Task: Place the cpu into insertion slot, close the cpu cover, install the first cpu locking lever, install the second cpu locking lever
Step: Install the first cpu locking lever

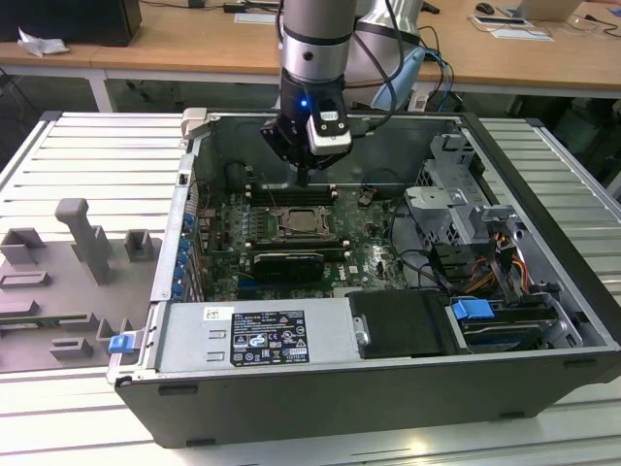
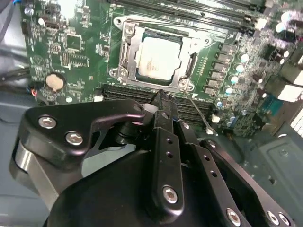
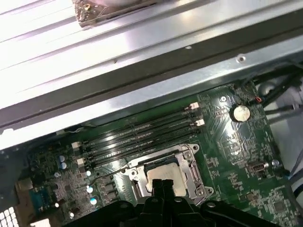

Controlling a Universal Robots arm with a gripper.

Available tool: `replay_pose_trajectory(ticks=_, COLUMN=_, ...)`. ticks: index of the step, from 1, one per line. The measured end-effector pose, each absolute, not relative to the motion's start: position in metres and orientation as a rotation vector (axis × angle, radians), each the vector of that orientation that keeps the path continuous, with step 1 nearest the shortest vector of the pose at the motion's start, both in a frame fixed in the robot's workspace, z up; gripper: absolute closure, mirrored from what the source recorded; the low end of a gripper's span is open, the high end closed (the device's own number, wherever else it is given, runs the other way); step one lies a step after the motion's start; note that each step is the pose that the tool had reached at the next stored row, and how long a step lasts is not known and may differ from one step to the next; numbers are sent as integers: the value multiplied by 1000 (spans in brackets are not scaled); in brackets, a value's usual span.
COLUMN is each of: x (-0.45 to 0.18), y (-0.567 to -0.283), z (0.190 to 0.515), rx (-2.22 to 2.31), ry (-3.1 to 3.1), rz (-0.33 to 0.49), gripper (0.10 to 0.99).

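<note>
Gripper (image 2: 161,96): fingers drawn narrow together, nothing held between them; tip poised over the black memory slots (image 3: 137,139), just beside one corner of the insertion slot (image 2: 124,56); in the exterior view it hangs inside the open computer case (image 1: 291,408), above the green motherboard (image 1: 369,250); cpu (image 2: 158,56): seated flat in the slot, pale top showing through the window of the cpu cover (image 2: 189,45), which lies down over it; thin wire lever (image 2: 196,113): angled out from the socket corner nearest the fingertips, across the memory slots; contact with the fingertips cannot be told; coin cell (image 3: 241,112): on the board, well apart from the socket
</note>
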State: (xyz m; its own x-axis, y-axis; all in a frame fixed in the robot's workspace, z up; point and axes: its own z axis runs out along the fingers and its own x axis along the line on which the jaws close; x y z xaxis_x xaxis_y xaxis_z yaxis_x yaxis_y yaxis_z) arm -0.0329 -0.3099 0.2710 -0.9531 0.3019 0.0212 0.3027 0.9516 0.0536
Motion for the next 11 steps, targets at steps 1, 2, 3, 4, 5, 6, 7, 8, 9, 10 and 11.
replay_pose_trajectory(ticks=1, x=-33, y=-310, z=271, rx=-452, ry=-3111, rz=-92, gripper=980)
replay_pose_trajectory(ticks=2, x=-33, y=-310, z=271, rx=-425, ry=-3137, rz=-98, gripper=980)
replay_pose_trajectory(ticks=3, x=-33, y=-310, z=271, rx=-404, ry=-3142, rz=-100, gripper=980)
replay_pose_trajectory(ticks=4, x=-33, y=-310, z=271, rx=-374, ry=-3145, rz=-100, gripper=980)
replay_pose_trajectory(ticks=5, x=-33, y=-310, z=270, rx=-336, ry=-3149, rz=-100, gripper=980)
replay_pose_trajectory(ticks=6, x=-33, y=-310, z=270, rx=-301, ry=-3152, rz=-101, gripper=980)
replay_pose_trajectory(ticks=7, x=-33, y=-310, z=269, rx=-233, ry=-3156, rz=-101, gripper=980)
replay_pose_trajectory(ticks=8, x=-33, y=-310, z=269, rx=-201, ry=-3157, rz=-101, gripper=980)
replay_pose_trajectory(ticks=9, x=-33, y=-310, z=269, rx=-170, ry=-3159, rz=-101, gripper=980)
replay_pose_trajectory(ticks=10, x=-33, y=-310, z=269, rx=-132, ry=-3160, rz=-101, gripper=980)
replay_pose_trajectory(ticks=11, x=-33, y=-310, z=269, rx=-105, ry=-3160, rz=-102, gripper=980)
